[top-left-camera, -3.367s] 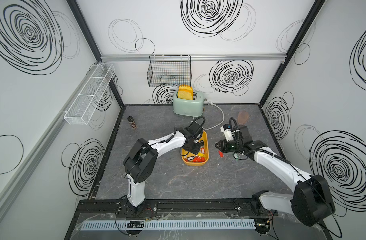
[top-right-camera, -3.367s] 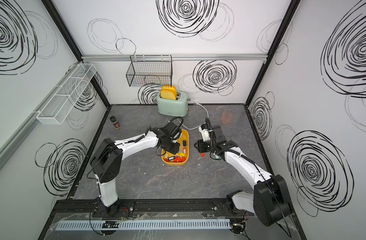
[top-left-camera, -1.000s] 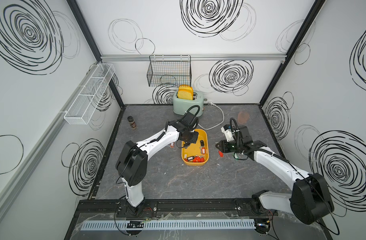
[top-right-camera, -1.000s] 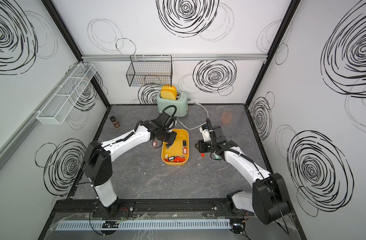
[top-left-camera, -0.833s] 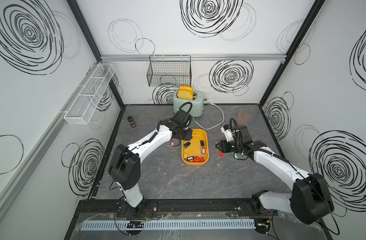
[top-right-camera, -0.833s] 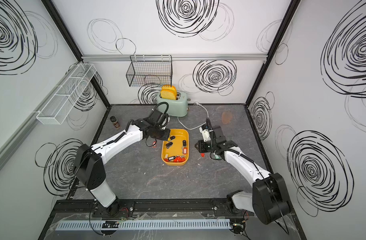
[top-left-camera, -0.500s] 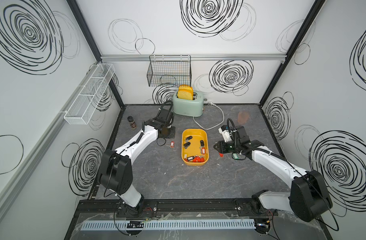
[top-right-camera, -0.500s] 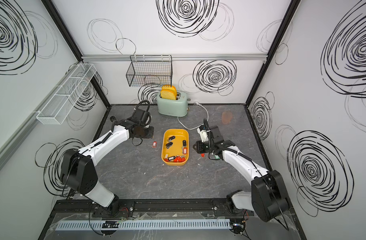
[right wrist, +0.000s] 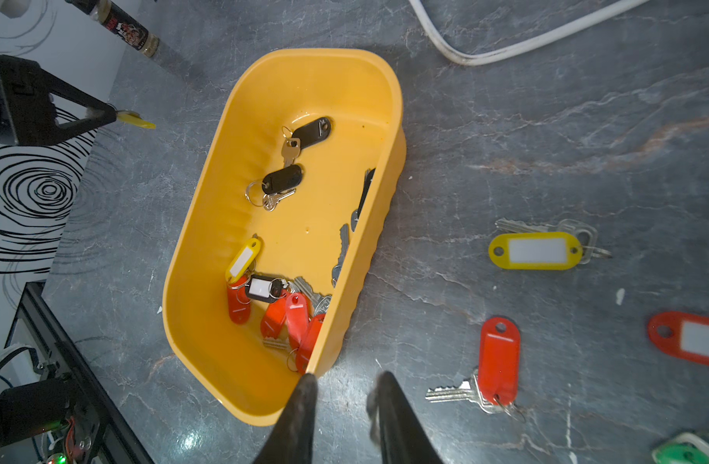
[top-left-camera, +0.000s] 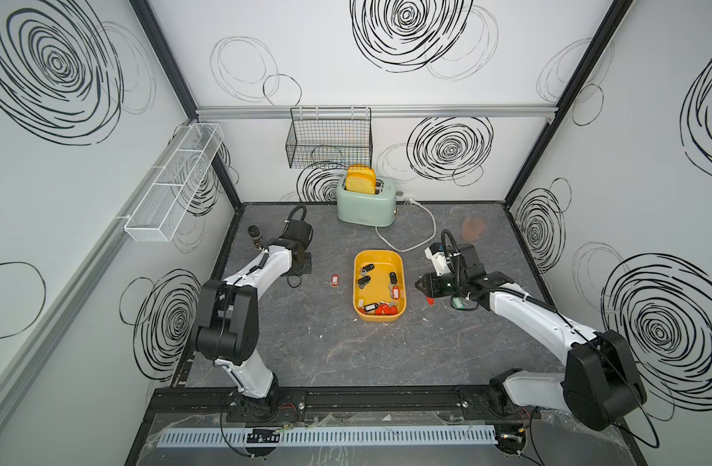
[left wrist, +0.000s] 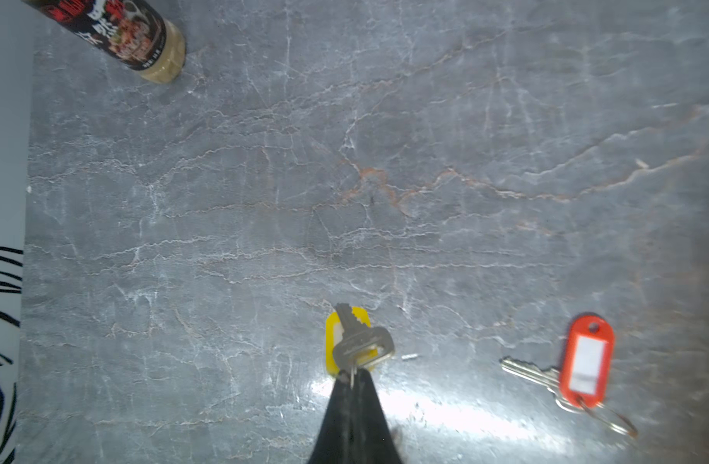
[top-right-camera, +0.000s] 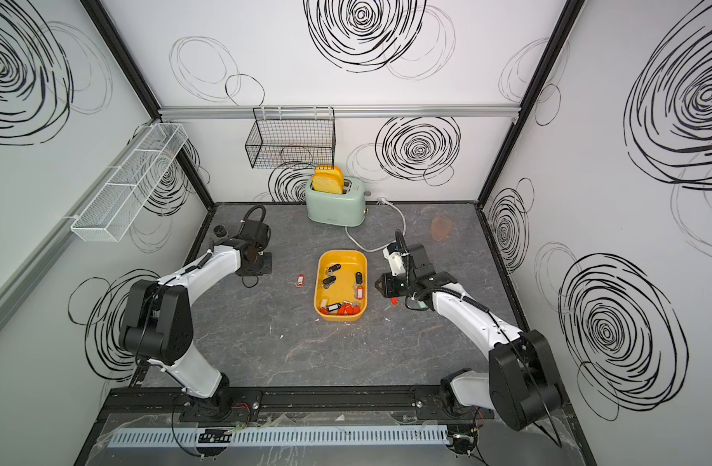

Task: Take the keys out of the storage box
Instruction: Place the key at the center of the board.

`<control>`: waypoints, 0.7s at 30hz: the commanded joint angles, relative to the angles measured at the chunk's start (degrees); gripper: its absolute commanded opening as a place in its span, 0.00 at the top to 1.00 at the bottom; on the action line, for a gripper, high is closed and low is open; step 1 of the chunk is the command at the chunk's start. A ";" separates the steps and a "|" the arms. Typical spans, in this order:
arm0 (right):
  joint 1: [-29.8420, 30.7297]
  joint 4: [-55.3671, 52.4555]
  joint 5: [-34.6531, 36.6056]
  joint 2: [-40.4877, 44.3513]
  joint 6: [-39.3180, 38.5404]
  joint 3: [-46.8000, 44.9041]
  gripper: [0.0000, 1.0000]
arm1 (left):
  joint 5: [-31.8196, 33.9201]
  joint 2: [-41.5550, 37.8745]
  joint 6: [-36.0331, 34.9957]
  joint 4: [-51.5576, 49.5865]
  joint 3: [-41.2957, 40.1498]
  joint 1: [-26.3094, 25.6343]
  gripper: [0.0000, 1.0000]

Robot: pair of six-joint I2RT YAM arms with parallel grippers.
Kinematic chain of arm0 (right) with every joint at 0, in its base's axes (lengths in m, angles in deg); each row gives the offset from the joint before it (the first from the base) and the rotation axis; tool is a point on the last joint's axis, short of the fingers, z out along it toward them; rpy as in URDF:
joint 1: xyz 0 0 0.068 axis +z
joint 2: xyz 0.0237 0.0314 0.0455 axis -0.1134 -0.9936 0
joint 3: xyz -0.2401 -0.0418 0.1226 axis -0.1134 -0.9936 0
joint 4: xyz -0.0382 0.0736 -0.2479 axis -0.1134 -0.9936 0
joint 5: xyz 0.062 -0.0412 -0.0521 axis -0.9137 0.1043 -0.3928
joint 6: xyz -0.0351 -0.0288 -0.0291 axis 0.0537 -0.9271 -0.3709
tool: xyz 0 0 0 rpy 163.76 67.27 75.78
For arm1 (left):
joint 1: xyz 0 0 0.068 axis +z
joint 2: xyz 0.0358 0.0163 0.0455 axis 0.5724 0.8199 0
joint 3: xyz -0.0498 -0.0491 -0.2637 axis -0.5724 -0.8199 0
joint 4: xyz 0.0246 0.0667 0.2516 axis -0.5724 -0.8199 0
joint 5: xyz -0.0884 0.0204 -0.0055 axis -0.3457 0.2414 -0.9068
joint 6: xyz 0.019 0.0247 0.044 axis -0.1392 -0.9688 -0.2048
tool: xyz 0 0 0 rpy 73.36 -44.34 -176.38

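Keys point(right wrist: 296, 317) thin out in the yellow plastic storage box point(right wrist: 316, 68): left gripper point(left wrist: 350, 375), clamped on a yellow-tagged key point(left wrist: 360, 345), has carried it over the tabletop point(left wrist: 344, 180); right gripper point(right wrist: 346, 379) waits slightly apart, empty.

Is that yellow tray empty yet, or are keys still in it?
Not empty. The tray holds keys with black, red and yellow tags; a few more lie outside on the table.

grey table point(top-left-camera: 346, 355) | storage box point(top-left-camera: 380, 262) | toaster point(top-left-camera: 365, 205) | bottle point(top-left-camera: 256, 238) | loose keys point(top-left-camera: 335, 280)
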State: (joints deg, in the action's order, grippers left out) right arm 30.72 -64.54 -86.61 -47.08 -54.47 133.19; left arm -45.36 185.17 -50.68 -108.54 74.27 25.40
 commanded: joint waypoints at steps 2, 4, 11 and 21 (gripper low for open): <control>0.31 1.37 0.24 -1.00 -0.14 0.72 0.70 | 6.16 3.64 0.18 1.48 -0.49 -1.38 1.00; 0.30 1.25 0.25 -1.11 -0.27 0.96 0.70 | 6.44 5.00 0.22 1.77 -0.66 -2.22 1.00; 0.02 0.73 0.82 -1.09 -0.61 1.39 0.70 | 5.08 8.06 -0.18 2.60 -0.93 -4.73 1.00; -0.04 1.11 0.59 -1.47 -0.53 1.27 0.70 | 2.38 8.37 0.58 2.47 -0.80 -7.42 0.84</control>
State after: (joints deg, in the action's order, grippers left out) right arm 30.69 -64.23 -86.35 -47.93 -54.51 133.19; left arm -42.17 193.32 -50.79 -106.31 73.66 18.58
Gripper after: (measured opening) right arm 0.301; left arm 0.142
